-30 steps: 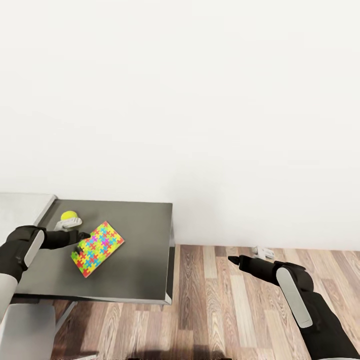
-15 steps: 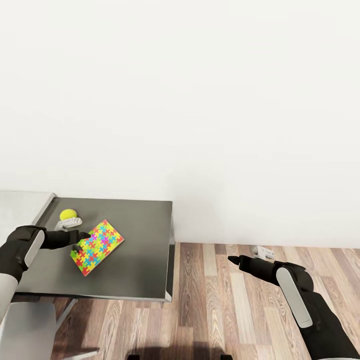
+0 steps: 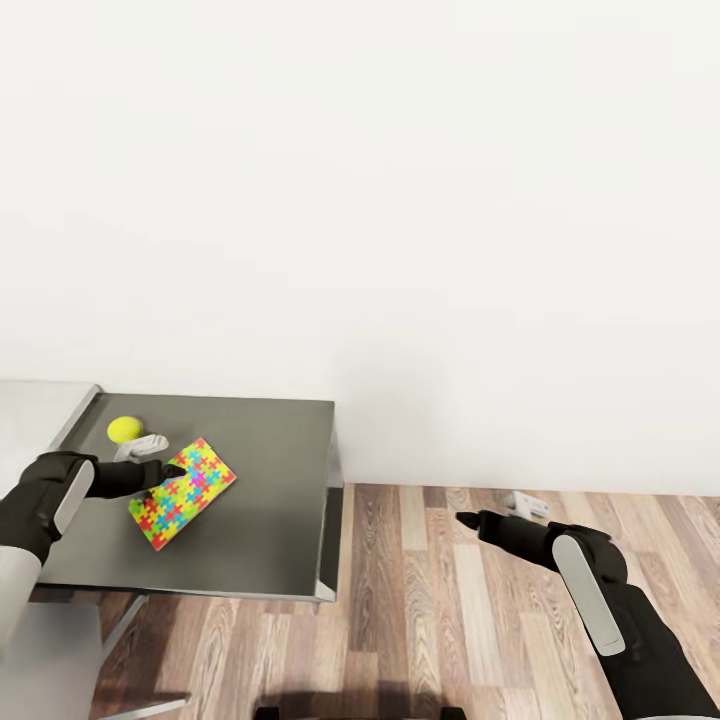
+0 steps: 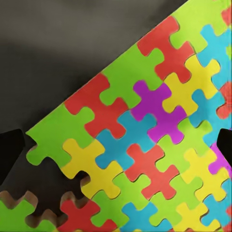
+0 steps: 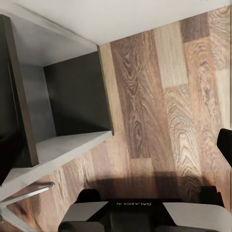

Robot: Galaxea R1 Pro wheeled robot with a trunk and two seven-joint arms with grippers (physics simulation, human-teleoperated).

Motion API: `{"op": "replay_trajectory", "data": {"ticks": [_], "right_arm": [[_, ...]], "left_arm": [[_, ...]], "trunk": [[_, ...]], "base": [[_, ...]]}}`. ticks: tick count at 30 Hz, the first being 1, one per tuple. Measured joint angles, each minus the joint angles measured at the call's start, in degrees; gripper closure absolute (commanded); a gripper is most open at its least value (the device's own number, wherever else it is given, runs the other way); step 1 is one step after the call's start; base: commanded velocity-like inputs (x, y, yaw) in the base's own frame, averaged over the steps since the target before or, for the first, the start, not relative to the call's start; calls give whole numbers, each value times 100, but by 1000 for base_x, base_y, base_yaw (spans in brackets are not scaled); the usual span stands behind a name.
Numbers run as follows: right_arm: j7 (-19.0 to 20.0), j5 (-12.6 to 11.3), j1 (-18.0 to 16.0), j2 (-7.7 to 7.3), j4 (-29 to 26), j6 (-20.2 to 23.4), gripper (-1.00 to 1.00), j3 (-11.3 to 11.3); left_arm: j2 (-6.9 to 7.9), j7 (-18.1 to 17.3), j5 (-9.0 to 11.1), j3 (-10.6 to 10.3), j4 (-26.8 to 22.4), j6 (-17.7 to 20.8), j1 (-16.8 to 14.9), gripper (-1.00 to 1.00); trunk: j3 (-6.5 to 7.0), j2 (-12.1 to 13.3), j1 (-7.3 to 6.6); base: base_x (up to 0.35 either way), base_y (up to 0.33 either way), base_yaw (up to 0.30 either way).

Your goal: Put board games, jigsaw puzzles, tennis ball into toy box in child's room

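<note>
Jigsaw puzzle (image 3: 183, 492) apparently under left end effector (image 3: 163, 476).

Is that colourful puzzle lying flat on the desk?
Yes, the puzzle lies flat on the dark desk, its whole face showing.

"GALAXEA AI" on robot base (image 5: 133, 210)

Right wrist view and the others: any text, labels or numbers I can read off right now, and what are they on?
"GALAXEA AI": small pale lettering on the dark robot base, seen upside down in the right wrist view; small, so the reading is not fully sure.
The jigsaw puzzle on the table carries coloured pieces, no print.
The tennis ball shows no readable marking.
</note>
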Motion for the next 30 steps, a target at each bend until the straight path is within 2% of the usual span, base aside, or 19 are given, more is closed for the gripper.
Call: {"op": "replay_trajectory", "data": {"ticks": [21,25,30], "right_arm": [[1,-1,2,0,1,7,-100,1],[2,-2,1,-3,0,9,-100,0],[6,-2,1,-7,0,9,-100,0]], "left_arm": [[-30,6,6,2,-2,-2,-2,-100],[-78,9,-26,-139,-74,-15,-7,-100],[-140,15,-11,-217,-130,-18,-7,-100]], "trunk": [[-38,-1,0],[-38,-3,-2],[-39,-3,-2]], "base": [[0,-88,0],[0,-195,0],[0,-175,0]]}}
